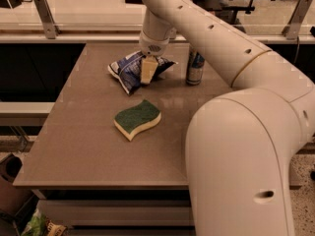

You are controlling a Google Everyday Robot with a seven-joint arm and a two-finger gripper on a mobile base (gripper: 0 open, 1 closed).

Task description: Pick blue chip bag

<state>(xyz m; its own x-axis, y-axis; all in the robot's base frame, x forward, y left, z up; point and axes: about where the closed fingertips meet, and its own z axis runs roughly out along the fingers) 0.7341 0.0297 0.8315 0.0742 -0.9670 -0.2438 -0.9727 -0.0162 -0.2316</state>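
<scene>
The blue chip bag (pixel 129 70) is crumpled dark-blue foil with white patches. It lies on the brown table (pixel 83 141) at the back centre. My gripper (pixel 148 71) comes down from the white arm (pixel 206 38) onto the right part of the bag and touches it. The bag rests on the table surface.
A green-topped yellow wavy sponge (pixel 138 119) lies in front of the bag. A tall blue-and-silver can (pixel 195 68) stands just right of the bag, close to the gripper. My big white arm link (pixel 241 161) covers the table's right side. A rail runs behind the table.
</scene>
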